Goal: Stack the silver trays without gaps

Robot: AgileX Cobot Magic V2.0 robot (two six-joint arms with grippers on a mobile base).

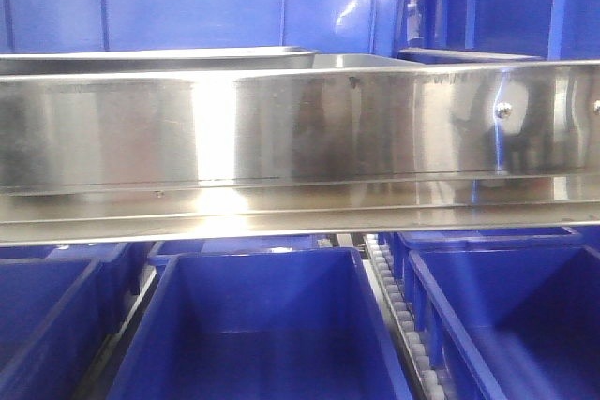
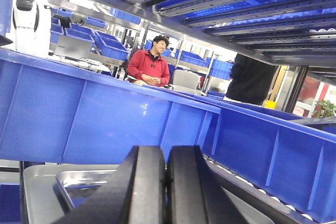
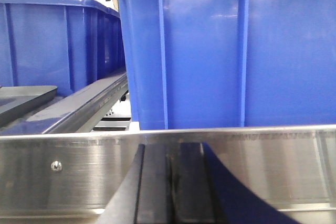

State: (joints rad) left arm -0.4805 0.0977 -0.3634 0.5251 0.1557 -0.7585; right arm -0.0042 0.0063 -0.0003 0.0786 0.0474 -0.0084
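Observation:
In the front view the rim of a silver tray point(image 1: 159, 55) shows just above the long steel rail; the rest of it is hidden behind the rail. The left wrist view shows a silver tray point(image 2: 37, 187) at lower left, with a shinier inner rim point(image 2: 84, 176) inside its flat grey rim. My left gripper point(image 2: 167, 153) hovers just right of that tray, shut with nothing between its black pads point(image 2: 149, 182). My right gripper point(image 3: 173, 148) is shut and empty, close against the steel rail. A flat grey tray edge point(image 3: 21, 98) lies at far left. Neither gripper shows in the front view.
A steel shelf rail point(image 1: 300, 128) with screws point(image 1: 503, 111) spans the front view and fills the lower right wrist view point(image 3: 262, 166). Blue bins stand behind it point(image 3: 210, 51) and below it point(image 1: 272, 325). A blue bin wall point(image 2: 105, 124) rises behind the left gripper. Roller tracks point(image 1: 398, 316) run between the bins.

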